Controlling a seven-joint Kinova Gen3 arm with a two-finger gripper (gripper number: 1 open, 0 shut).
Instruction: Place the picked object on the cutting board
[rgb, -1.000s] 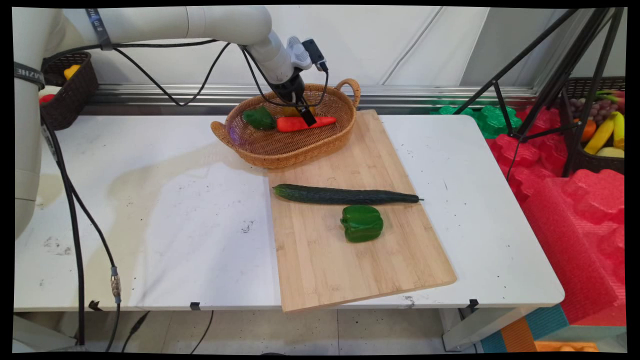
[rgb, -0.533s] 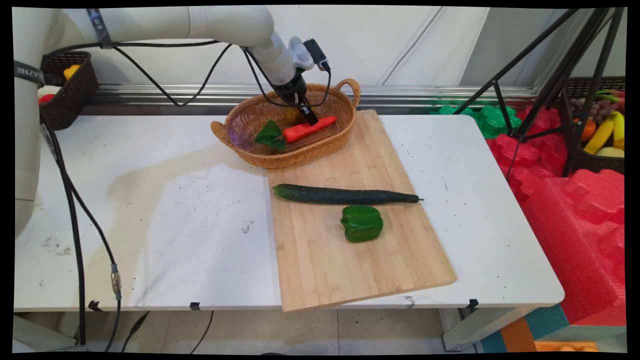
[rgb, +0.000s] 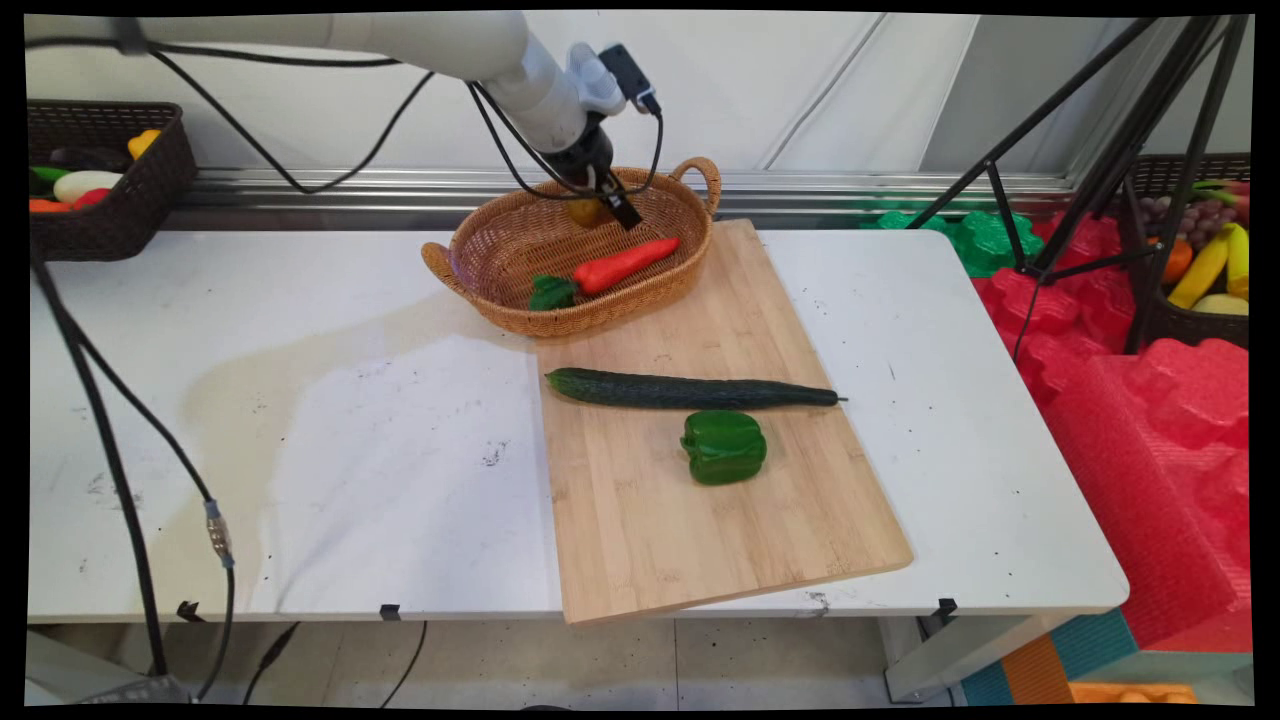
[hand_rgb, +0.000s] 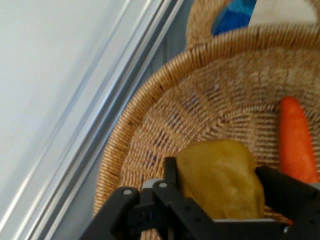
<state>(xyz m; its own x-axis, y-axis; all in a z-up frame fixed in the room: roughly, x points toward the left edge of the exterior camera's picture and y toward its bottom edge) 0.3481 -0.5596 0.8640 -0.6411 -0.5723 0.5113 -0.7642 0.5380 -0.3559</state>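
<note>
Over the wicker basket (rgb: 560, 270): gripper (hand_rgb: 220, 187), fingers closed on a yellow potato-like item (hand_rgb: 220, 180), raised clear of the weave. In the basket: carrot (rgb: 620, 265). On the cutting board (rgb: 700, 520): cucumber (rgb: 690, 390), green pepper (rgb: 724, 446).

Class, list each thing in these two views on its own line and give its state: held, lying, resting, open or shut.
gripper: shut on yellow potato, above the basket
yellow potato: held between the fingers
carrot: lying in the wicker basket
cucumber: lying on the cutting board
green pepper: resting on the board
</note>
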